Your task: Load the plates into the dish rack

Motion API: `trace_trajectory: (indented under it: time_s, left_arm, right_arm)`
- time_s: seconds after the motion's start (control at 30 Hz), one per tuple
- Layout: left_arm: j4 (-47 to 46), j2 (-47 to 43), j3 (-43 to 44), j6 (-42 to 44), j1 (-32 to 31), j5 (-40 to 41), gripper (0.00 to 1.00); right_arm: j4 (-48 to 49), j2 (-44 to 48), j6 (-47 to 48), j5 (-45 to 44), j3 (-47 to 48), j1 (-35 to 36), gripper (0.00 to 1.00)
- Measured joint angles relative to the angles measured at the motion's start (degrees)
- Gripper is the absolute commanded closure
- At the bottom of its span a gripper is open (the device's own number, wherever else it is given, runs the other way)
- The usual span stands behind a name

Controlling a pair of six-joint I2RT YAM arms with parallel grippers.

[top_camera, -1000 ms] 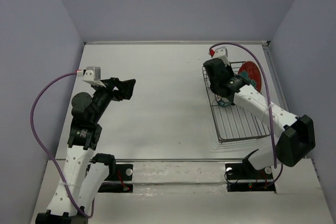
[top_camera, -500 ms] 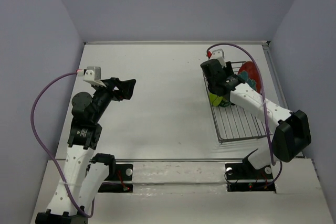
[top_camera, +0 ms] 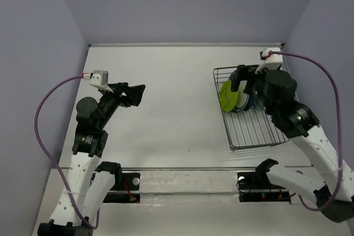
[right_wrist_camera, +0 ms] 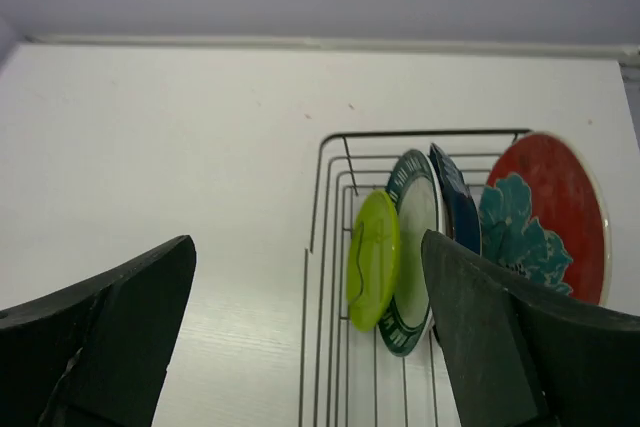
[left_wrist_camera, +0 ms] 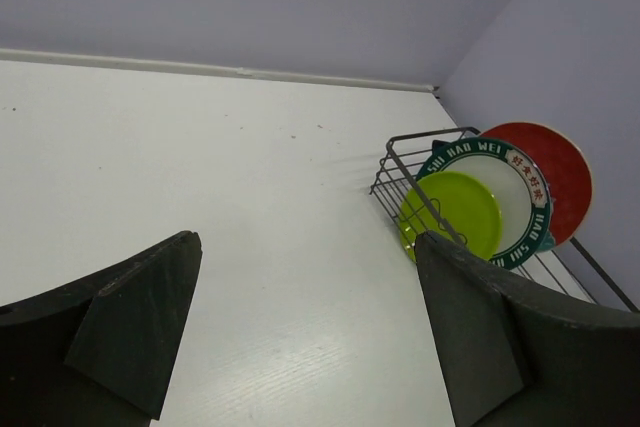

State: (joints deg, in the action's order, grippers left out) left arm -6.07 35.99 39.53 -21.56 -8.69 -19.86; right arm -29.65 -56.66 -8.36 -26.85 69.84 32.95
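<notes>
The dish rack [top_camera: 254,131] sits on the right side of the table. Plates stand on edge at its far end: a lime green one [right_wrist_camera: 372,257] in front, then a white one with a dark green lettered rim [right_wrist_camera: 415,237], a dark blue one [right_wrist_camera: 458,209] and a red-and-teal one [right_wrist_camera: 545,212]. My right gripper [top_camera: 246,84] hovers open over that end of the rack [right_wrist_camera: 320,247], holding nothing and apart from the plates. Far to the left, my left gripper [top_camera: 133,93] is raised and open, empty, facing the lime plate [left_wrist_camera: 455,212] and the rack [left_wrist_camera: 400,162].
The white tabletop [top_camera: 166,114] is walled by grey panels at the back and on both sides. The right arm's purple cable [top_camera: 326,75] loops above the rack's right side. Both arm bases [top_camera: 127,183] sit at the near edge.
My right gripper has opened and let go of the lime green plate, which now stands in the rack. The right arm has swung back to the right. The left arm has not moved.
</notes>
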Motion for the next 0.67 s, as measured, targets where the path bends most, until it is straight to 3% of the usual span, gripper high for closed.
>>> trace_trajectory:
  time_s: [0.2,0.33,0.67]
  left_arm:
    - [-2.5,-3.4,-2.1,-1.4,-0.2,-3.7,0.01]
    - [-4.3,-4.7,-2.0,-3.1,-0.3,-6.2,0.01]
    - [-10.1,-8.8,0.5,-9.6,-0.3,-13.0,0.01]
  right_arm:
    - [4.0,20.2,-4.3,10.6,-2.8,0.0,0.0]
    - [6.0,29.2,-6.8,12.7,-3.7,0.0,0.0]
    - [7.4,38.7,-8.2,11.1,-10.6,0.0,0.0]
